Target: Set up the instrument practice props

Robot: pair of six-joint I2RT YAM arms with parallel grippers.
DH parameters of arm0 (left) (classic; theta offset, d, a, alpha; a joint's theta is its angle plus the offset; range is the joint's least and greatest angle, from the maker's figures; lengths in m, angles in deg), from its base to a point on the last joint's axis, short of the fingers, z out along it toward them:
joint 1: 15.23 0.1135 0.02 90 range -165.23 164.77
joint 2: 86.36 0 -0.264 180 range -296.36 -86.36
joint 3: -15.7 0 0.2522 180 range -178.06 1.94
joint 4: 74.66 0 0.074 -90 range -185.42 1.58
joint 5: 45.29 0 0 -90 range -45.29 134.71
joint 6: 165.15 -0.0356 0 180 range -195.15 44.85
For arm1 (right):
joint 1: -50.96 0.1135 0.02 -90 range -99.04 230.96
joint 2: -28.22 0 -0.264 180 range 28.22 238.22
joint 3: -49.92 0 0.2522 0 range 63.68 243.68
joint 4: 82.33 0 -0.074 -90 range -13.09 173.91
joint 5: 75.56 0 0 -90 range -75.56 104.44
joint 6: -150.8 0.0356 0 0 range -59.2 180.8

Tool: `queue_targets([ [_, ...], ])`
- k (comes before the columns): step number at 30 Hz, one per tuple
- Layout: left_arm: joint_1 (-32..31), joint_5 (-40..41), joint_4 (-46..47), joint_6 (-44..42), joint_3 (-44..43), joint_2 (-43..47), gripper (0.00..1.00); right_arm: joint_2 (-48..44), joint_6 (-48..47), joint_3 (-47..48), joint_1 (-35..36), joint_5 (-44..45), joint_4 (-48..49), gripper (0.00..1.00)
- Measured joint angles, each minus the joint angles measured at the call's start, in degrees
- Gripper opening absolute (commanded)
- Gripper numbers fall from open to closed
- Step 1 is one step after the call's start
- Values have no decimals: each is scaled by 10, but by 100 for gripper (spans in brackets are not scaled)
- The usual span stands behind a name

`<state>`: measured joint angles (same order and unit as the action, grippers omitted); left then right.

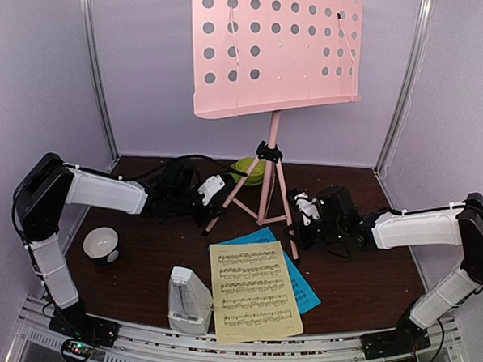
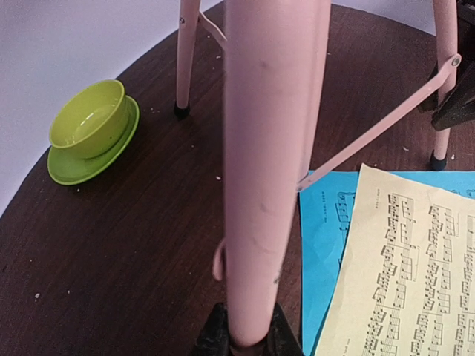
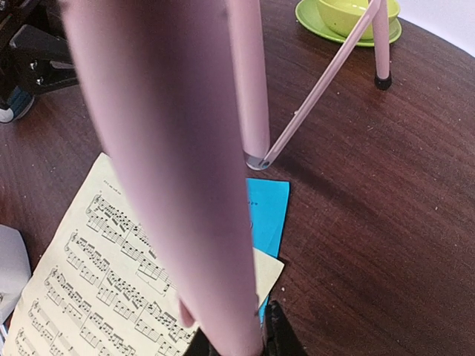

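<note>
The pink music stand [image 1: 273,49] stands upright at the back centre on its tripod legs. My left gripper [image 1: 211,197] is shut on the stand's left leg [image 2: 267,148], which fills the gap between its jaws [image 2: 250,337]. On the other side my right gripper [image 1: 303,213] is shut on the right leg [image 3: 171,148], with the leg between its jaws [image 3: 237,345]. A yellow sheet-music page [image 1: 256,291] lies flat in front of the stand, partly covering a blue page [image 1: 303,288]. The small white-grey metronome [image 1: 188,300] stands left of the pages near the front edge.
A green bowl on a saucer [image 1: 250,169] sits behind the tripod, close to the back leg [image 2: 184,59]. A small white-and-black bowl [image 1: 100,244] rests at the left. Pale walls enclose the dark table [image 1: 367,260] at the back and sides.
</note>
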<state>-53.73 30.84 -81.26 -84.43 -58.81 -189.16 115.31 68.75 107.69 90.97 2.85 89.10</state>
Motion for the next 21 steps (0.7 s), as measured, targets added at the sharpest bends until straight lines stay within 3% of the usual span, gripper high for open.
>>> queue_targets([
  [21, 15, -29, 26, -15, 94, 67, 0, -74, 12, -50, 10, 14, -71, 0],
])
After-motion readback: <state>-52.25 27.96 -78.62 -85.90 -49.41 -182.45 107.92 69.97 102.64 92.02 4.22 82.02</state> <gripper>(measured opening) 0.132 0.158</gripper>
